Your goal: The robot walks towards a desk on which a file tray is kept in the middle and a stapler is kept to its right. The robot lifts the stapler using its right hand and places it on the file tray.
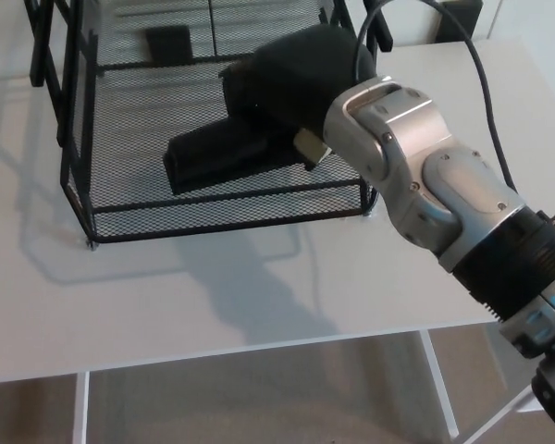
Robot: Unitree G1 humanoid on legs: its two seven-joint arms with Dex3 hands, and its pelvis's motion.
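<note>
Stapler by right hand, inside tray

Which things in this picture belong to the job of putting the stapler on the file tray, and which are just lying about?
Job: black stapler; black wire-mesh file tray; robot's black right hand, letting go of the stapler in the tray.
Lying about: white desk top; black cable at upper right.

Black hand, silver wrist w/ screws, ribbed blk forearm, cable
</note>
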